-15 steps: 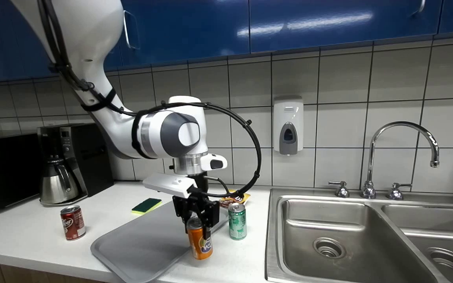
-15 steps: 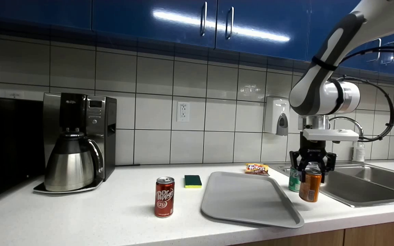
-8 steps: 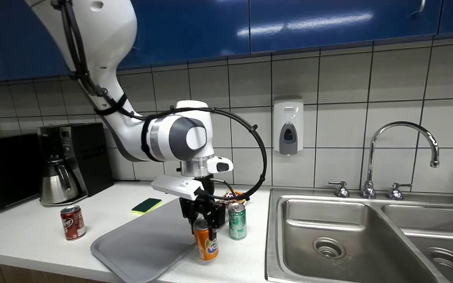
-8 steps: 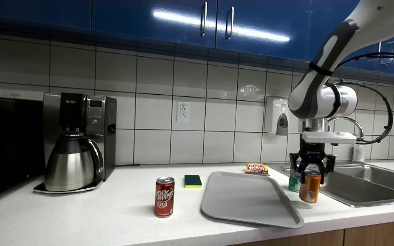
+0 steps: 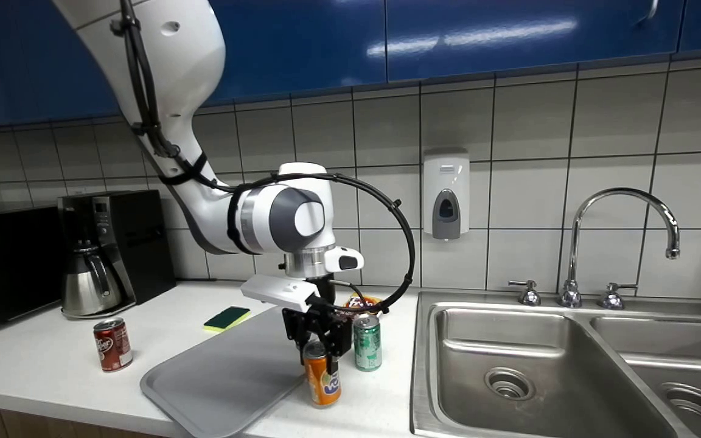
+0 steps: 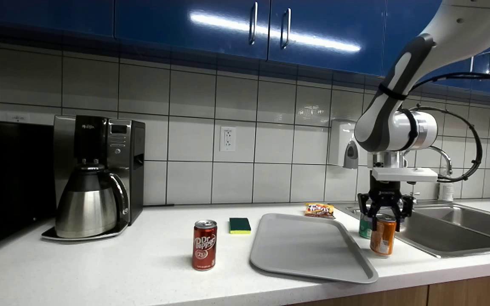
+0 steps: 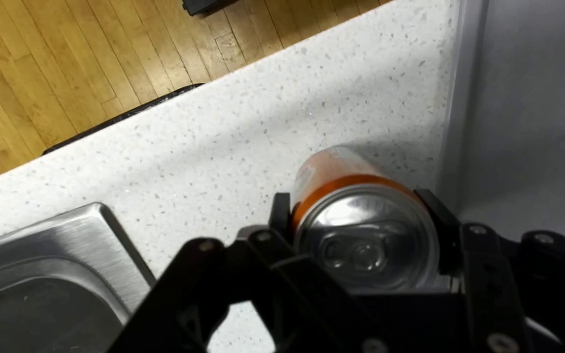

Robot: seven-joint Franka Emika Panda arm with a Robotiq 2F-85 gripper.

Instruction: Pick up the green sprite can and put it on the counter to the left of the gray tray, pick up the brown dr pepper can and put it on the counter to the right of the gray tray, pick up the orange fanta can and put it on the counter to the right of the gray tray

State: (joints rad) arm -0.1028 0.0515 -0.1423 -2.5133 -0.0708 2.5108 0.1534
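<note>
Toward the lower right of the frame in an exterior view, I had the black two-fingered gripper (image 6: 386,224) closed on the upper part of the bright orange cylindrical Fanta can (image 6: 383,240), its jaws against either side by the silver top in the wrist view. That can was over the smooth white counter (image 6: 143,267), leaning a little in both exterior views; whether its base touched, I could not tell. Low in an exterior view, the flat light-gray rectangular tray (image 5: 229,371) lay just left of it, the steel double sink (image 5: 426,365) was farther right, and the silver-topped green Sprite can (image 5: 367,344) stood upright just right of the gripper. The dark red-brown Dr Pepper can (image 6: 204,245) stood upright left of the tray, well apart from the work. I took the step in hand to be setting the orange can down on the strip between tray and sink. Whose right the order meant I could not settle, since the frame showed Sprite on the right and Dr Pepper on the left. Doing it well, I judged, called for squaring the grip so the base would meet the counter flat, then a slow descent straight down, clear of the tray's rim. Only once the can bore its own weight would I ease the fingers apart, no wider than needed, because one swinging out could nudge the Sprite; then I would lift straight up.
</note>
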